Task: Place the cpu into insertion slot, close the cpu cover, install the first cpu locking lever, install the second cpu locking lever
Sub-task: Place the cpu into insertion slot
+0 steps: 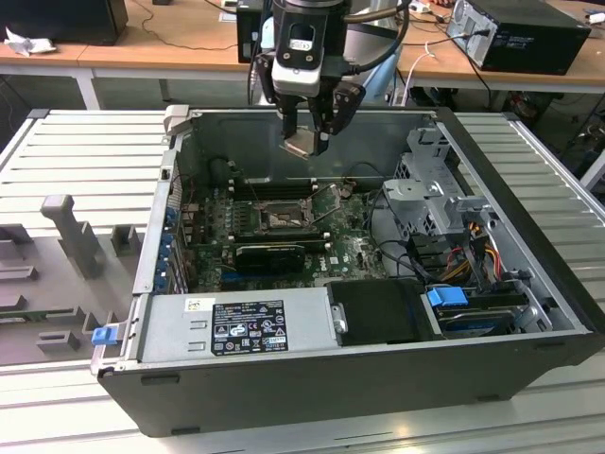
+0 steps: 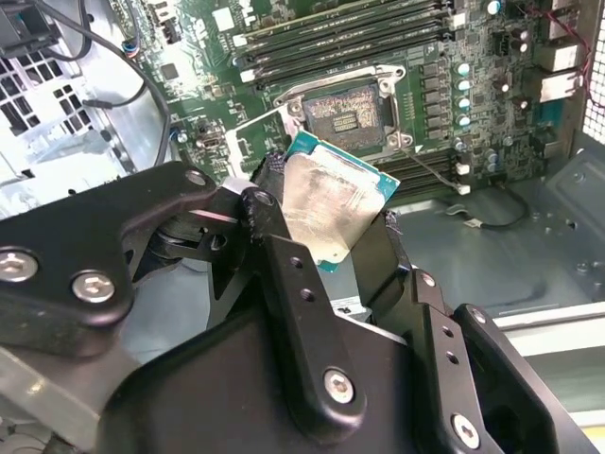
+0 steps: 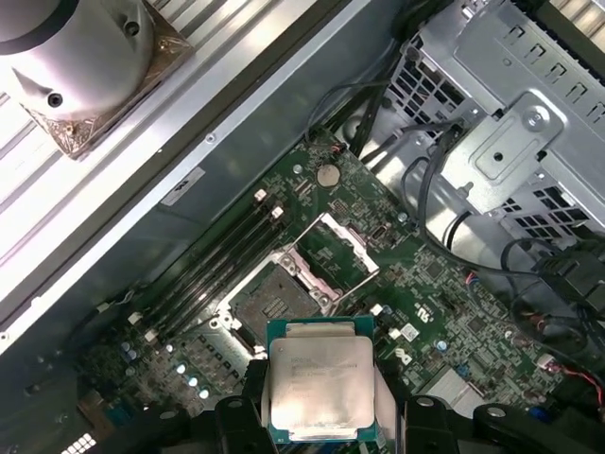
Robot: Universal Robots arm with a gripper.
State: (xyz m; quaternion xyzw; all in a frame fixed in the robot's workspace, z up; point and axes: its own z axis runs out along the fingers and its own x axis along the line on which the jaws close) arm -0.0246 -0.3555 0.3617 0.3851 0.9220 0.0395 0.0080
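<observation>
My gripper (image 1: 307, 132) hangs over the open computer case, shut on the cpu (image 1: 302, 144), a flat square chip held by two opposite edges. In both wrist views the cpu (image 2: 326, 203) (image 3: 319, 388) shows its silvery face with a green rim, tilted between the black fingers (image 2: 267, 189). The insertion slot (image 1: 281, 219) (image 2: 345, 109) (image 3: 269, 305) lies bare and dark on the green motherboard, below and apart from the chip. The cpu cover (image 3: 336, 251) stands swung open beside the slot.
Long black memory slots (image 1: 269, 189) run beside the socket. A grey power supply (image 1: 236, 326) fills the case's near side. A metal drive cage (image 1: 435, 180) with cables (image 1: 473, 251) sits at the exterior view's right. The case walls (image 1: 378, 128) enclose the board.
</observation>
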